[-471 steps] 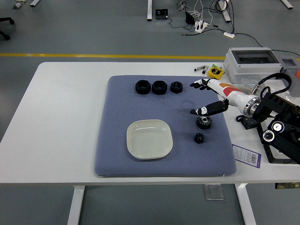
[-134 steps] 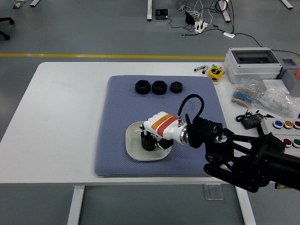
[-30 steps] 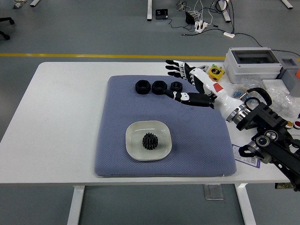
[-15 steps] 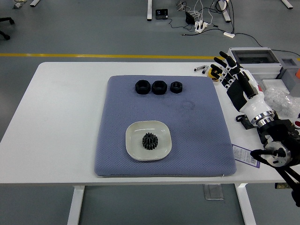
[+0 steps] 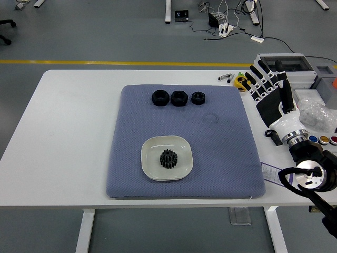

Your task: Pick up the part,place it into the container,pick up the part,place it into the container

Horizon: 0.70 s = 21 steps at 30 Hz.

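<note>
A black gear (image 5: pixel 168 158) lies in the white square dish (image 5: pixel 151 147) on the blue-grey mat (image 5: pixel 131 137). Three black nut-like parts (image 5: pixel 179 97) stand in a row at the mat's far edge. My right hand (image 5: pixel 268 88) is open and empty, with its fingers spread and pointing up. It is held off the mat's right side, above the white table, well away from the dish and the parts. My left arm is out of view.
A grey box (image 5: pixel 284 66), a small yellow object (image 5: pixel 242 80), a clear bag of parts (image 5: pixel 316 113) and coloured buttons (image 5: pixel 321 139) crowd the table's right side. A printed label (image 5: pixel 276 173) lies near the mat's right front corner.
My right hand has swung from above the mat's far right part back to the right, off the mat, and turned upright. The gear has moved from the mat into the dish.
</note>
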Tool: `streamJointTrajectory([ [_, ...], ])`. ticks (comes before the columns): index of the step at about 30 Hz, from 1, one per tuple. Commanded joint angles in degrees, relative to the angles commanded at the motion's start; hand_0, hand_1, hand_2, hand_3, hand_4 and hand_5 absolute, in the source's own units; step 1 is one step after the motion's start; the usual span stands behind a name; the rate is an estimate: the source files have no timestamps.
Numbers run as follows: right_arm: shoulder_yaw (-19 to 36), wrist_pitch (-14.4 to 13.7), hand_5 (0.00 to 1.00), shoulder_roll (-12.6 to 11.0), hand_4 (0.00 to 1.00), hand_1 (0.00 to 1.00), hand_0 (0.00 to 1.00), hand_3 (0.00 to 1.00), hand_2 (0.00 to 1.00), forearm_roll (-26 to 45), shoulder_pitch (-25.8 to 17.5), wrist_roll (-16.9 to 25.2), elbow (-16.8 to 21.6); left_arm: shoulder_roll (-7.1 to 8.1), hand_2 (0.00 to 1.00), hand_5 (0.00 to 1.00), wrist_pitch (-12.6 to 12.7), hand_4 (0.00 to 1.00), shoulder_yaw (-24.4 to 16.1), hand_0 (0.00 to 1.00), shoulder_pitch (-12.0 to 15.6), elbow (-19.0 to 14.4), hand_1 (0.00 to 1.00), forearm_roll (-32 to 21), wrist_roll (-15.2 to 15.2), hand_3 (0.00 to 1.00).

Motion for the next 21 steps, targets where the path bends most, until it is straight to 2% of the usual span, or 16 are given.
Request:
streamJointTrajectory([
  [14,-0.1,-1.0,0.634,0.0,0.997,0.824,0.940,0.821,0.823,-2.6,0.3,-0.1,-0.2,0.00,0.630,0.685,-0.2,0.607,0.0,0.709,-0.1,0.0,0.626,-0.1,0.1,0.561],
  [21,0.4,-3.4,0.634,0.0,0.997,0.824,0.944,0.822,0.825,-12.2,0.5,-0.2,-0.6,-0.01,0.630,0.686,-0.1,0.607,0.2,0.707,-0.2,0.0,0.626,-0.4,0.1,0.561],
])
